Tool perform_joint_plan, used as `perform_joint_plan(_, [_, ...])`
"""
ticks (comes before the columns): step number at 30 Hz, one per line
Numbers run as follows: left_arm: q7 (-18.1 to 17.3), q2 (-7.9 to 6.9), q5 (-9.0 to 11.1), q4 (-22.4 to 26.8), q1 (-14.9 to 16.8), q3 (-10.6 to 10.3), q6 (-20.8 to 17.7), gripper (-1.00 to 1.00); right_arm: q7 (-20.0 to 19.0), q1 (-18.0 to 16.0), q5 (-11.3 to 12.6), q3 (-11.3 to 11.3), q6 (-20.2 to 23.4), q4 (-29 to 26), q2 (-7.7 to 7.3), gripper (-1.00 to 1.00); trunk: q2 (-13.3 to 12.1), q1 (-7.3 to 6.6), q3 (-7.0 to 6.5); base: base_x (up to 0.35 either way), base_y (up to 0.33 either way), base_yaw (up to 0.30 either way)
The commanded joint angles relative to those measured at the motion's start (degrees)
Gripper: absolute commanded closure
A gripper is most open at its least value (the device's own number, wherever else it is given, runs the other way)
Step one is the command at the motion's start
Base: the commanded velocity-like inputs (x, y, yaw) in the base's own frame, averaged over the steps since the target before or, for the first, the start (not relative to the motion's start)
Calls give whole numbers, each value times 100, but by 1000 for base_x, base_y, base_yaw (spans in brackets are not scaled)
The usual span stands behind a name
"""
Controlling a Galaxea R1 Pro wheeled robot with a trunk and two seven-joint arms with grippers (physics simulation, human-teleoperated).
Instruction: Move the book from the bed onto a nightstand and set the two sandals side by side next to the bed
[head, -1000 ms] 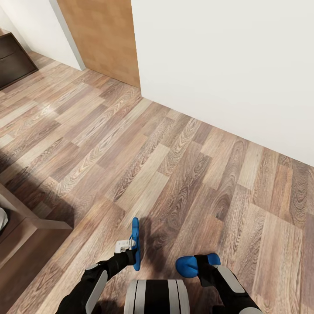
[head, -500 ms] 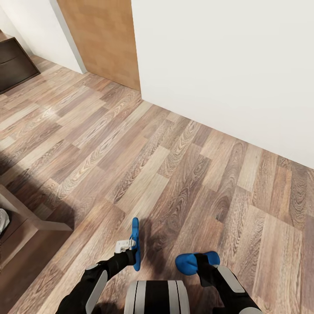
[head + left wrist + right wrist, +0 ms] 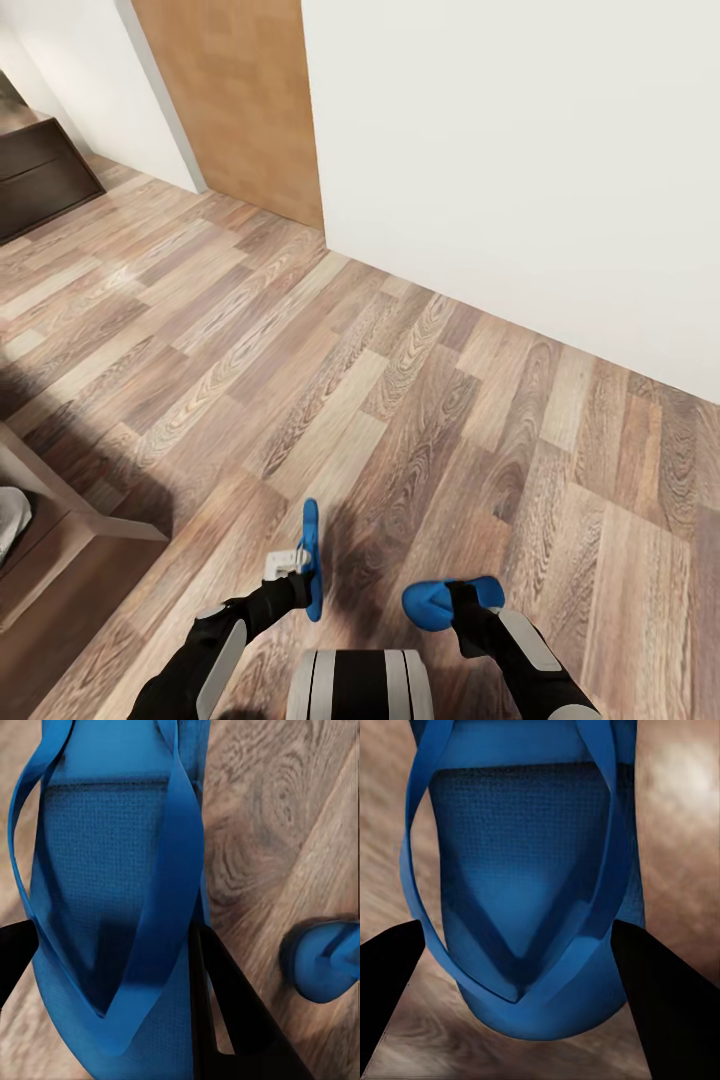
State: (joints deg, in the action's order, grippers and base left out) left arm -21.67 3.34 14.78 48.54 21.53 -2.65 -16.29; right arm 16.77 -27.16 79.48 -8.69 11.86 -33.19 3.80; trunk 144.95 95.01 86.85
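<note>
Each gripper holds one bright-blue sandal above the wood-plank floor, just ahead of my base. My left gripper [image 3: 304, 576] is shut on a sandal [image 3: 311, 558] held edge-on, whose straps and sole [image 3: 112, 900] sit between the black fingers [image 3: 232, 1020]. My right gripper [image 3: 457, 603] is shut on the other sandal [image 3: 432, 603], its toe pointing left, and its sole [image 3: 525, 885] lies between the dark fingers [image 3: 664, 1005]. That second sandal [image 3: 322, 960] also shows in the left wrist view. The bed's dark wooden frame corner [image 3: 85, 515] and a bit of grey mattress [image 3: 8, 518] lie at lower left. The book is out of view.
A white wall [image 3: 520, 150] runs across the back and right, close ahead. A plain wooden door [image 3: 235, 100] stands at upper left. A low dark-brown cabinet with drawer fronts [image 3: 40, 175] sits at the far left; I cannot tell if it is the nightstand.
The whole view has shifted slightly: the door, cabinet and floor slid a little right and down, so the camera moved. Both sandals stay held as before.
</note>
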Motion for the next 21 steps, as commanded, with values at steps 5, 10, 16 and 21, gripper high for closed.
perform_joint_plan(5, [5, 6, 43, 7, 0, -2, -50, 100, 37, 0, 24, -37, 31, -16, 7, 100, -6, -13, -108, 0, 0, 0])
perform_joint_plan(10, [5, -3, 41, 7, 0, 4, -56, 100, 58, 5, 8, 45, 180, -724, -81, 100, -12, -26, -219, 0, 0, 0])
perform_joint_plan(16, [3, 6, 37, 7, 0, -6, -58, 100, 57, 32, -217, 109, 2002, -1620, -1313, 100, -20, -42, -352, 0, 0, 0])
perform_joint_plan(21, [-17, 4, 41, 7, 0, -3, -67, 100, 55, 42, -260, 100, 3339, -1759, -2598, 100, -27, -55, -462, 0, 0, 0])
